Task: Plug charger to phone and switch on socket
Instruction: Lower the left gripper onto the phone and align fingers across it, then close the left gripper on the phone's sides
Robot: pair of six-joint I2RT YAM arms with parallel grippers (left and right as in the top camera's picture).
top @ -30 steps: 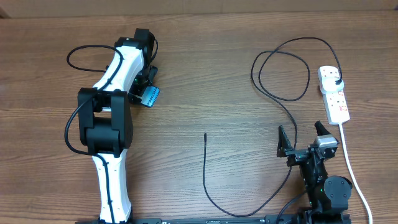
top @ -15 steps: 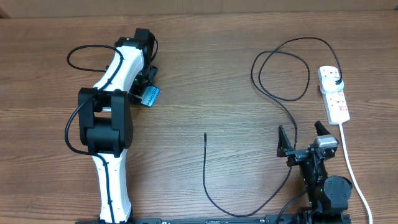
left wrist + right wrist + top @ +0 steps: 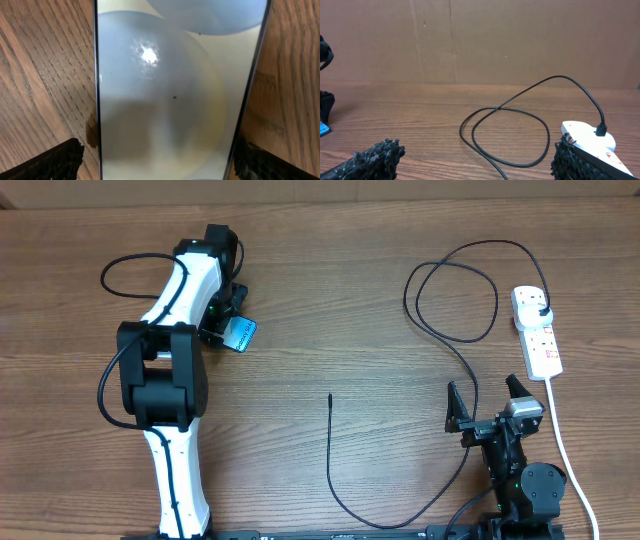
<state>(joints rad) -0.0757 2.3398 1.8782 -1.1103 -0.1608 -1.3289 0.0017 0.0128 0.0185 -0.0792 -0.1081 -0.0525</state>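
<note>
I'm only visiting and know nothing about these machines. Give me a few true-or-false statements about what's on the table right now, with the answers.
1. The charger has its plug in the socket. True.
2. The charger's tip is in the phone. False: it lies loose on the table, apart from the phone.
3. The right tool grips the cable. False: it is open and empty.
4. The left tool is open, one finger on each side of the phone. True.
</note>
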